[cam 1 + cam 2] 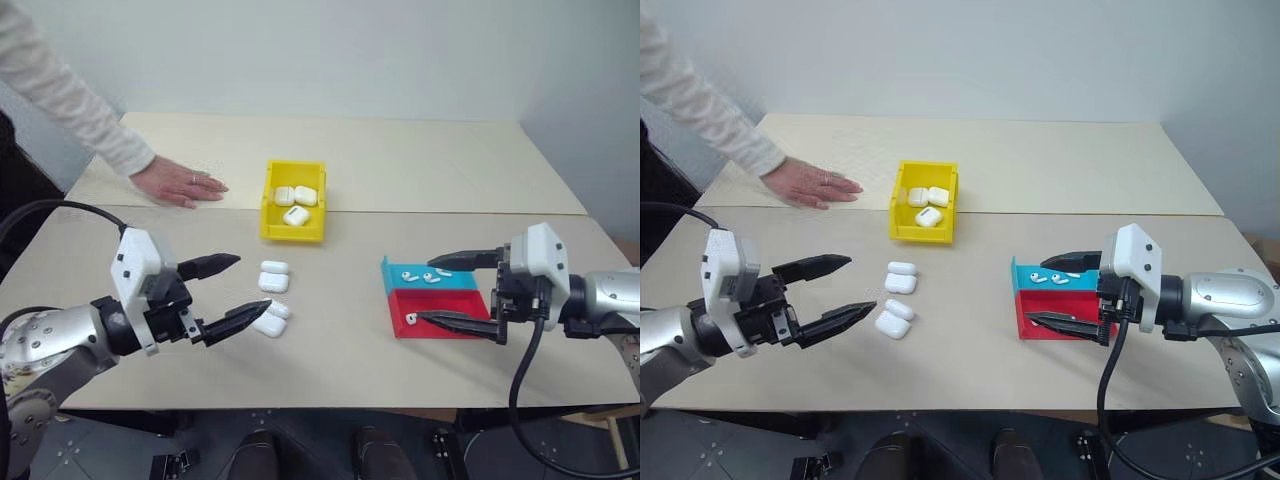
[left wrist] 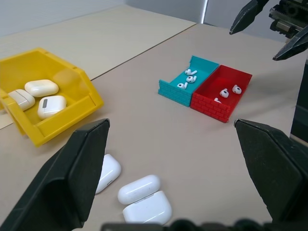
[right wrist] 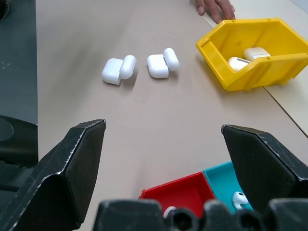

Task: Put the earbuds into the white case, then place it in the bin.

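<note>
Two white cases lie open on the table, one (image 1: 274,277) nearer the bin and one (image 1: 270,318) closer to me. My left gripper (image 1: 253,283) hovers open just left of them, holding nothing. Several earbuds (image 1: 420,277) lie in a flat teal-and-red tray (image 1: 445,303). Over that tray my right gripper (image 1: 425,290) hangs open and empty, one finger above each half. The yellow bin (image 1: 292,233) stands behind the cases with three shut white cases (image 1: 295,215) inside. In the left wrist view the earbuds (image 2: 190,77) show in both tray halves.
A person's hand (image 1: 180,183) rests flat on the table to the left of the bin, the sleeve reaching in from the upper left. A seam joins the two tabletops beneath the bin.
</note>
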Available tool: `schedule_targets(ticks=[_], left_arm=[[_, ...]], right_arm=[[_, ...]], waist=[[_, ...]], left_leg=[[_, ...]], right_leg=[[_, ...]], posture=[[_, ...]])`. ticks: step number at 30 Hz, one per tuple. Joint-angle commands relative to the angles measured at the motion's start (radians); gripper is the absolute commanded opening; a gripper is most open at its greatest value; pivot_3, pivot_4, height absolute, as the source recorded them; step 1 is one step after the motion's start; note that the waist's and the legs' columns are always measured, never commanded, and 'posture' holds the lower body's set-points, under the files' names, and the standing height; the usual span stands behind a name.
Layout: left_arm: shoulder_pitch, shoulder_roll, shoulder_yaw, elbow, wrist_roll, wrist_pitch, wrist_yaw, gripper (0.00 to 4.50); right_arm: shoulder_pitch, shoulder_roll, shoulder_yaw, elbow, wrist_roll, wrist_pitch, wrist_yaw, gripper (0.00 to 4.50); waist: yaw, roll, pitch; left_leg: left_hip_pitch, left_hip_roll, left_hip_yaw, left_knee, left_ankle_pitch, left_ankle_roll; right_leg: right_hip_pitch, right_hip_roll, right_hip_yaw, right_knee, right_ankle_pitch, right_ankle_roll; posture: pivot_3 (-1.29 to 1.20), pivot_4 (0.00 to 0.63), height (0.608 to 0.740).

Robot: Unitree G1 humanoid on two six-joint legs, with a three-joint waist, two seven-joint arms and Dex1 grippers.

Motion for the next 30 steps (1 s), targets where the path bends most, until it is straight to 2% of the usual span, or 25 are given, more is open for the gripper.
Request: schedule_targets(ticks=[1,8,12,15,17,19,22,26,28,30], left_arm=[[-0.03,-0.008,-0.016,0.002,0.015,-0.04,-0.001,4.5],[-0.085,0.028,-0.078,0.004,0.074,0.004,0.052,4.5],[-0.226,0.052,-0.224,0.011,0.191,0.09,0.197,4.5],[-0.356,0.045,-0.324,0.074,0.197,0.204,0.23,4.5],[-0.484,0.026,-0.386,0.144,0.168,0.429,0.303,4.5],[-0.587,-0.009,-0.432,0.21,0.172,0.58,0.353,4.5],[-0.697,-0.048,-0.505,0.26,0.238,0.7,0.401,4.5],[-0.815,-0.088,-0.551,0.332,0.258,0.824,0.384,4.5],[-0.871,-0.049,-0.642,0.32,0.294,0.831,0.371,4.5],[-0.904,-0.082,-0.639,0.39,0.286,0.84,0.375,4.5]], right_arm=[[0.0,0.007,-0.023,-0.022,0.001,-0.028,-0.007,4.46],[-0.018,0.021,-0.018,-0.019,-0.011,-0.021,-0.039,4.46],[-0.056,0.03,0.007,-0.003,-0.015,-0.008,-0.057,4.46],[-0.102,0.03,0.029,0.01,-0.018,0.008,-0.073,4.46],[-0.117,0.03,0.033,0.005,-0.012,0.02,-0.084,4.46],[-0.121,0.033,0.035,-0.007,-0.006,0.029,-0.097,4.46],[-0.119,0.043,0.042,-0.024,-0.01,0.039,-0.124,4.46],[-0.115,0.057,0.047,-0.038,-0.015,0.043,-0.151,4.46],[-0.112,0.065,0.047,-0.047,-0.014,0.043,-0.166,4.46],[-0.107,0.073,0.049,-0.055,-0.015,0.044,-0.18,4.46]], waist=[[0.001,0.0,0.0],[0.0,0.0,0.0],[0.002,0.0,0.0],[0.005,0.0,0.0],[0.008,-0.001,0.0],[0.011,-0.001,0.0],[0.014,-0.001,0.001],[0.014,-0.001,0.001],[0.014,-0.001,0.001],[0.015,-0.001,0.0]], left_leg=[[0.0,0.0,0.0,0.0,0.0,0.0],[0.0,0.0,0.0,0.0,0.0,0.0],[0.0,0.0,0.0,0.0,0.0,0.0],[0.0,0.0,0.0,0.0,0.0,0.0],[0.0,0.0,0.0,0.0,0.0,0.0],[-0.001,0.0,-0.001,0.0,0.0,0.0],[-0.002,-0.001,-0.001,0.0,0.0,0.0],[-0.006,-0.001,-0.001,0.0,0.0,0.0],[-0.011,-0.001,-0.001,0.001,0.0,0.0],[-0.016,-0.001,-0.001,0.001,0.0,0.0]], right_leg=[[0.0,0.0,0.0,0.0,0.0,0.0],[0.0,0.0,0.0,0.0,0.0,0.0],[0.0,0.0,0.0,0.0,0.0,0.0],[0.0,0.0,0.0,0.0,0.0,0.0],[0.0,0.0,0.0,0.0,0.0,0.0],[-0.001,0.0,0.0,0.0,0.0,0.0],[-0.001,0.0,0.0,-0.001,0.0,0.001],[-0.005,0.0,0.0,-0.001,0.0,0.001],[-0.011,0.0,0.0,0.001,0.0,0.001],[-0.016,0.0,0.001,0.002,0.0,0.001]], posture=[[0.0,0.15,0.74],[0.0,0.15,0.74],[0.0,0.15,0.74],[0.0,0.15,0.74],[0.0,0.15,0.74],[0.0,0.15,0.74],[0.0,0.15,0.74],[0.0,0.15,0.74],[0.0,0.15,0.74],[0.0,0.15,0.74]])
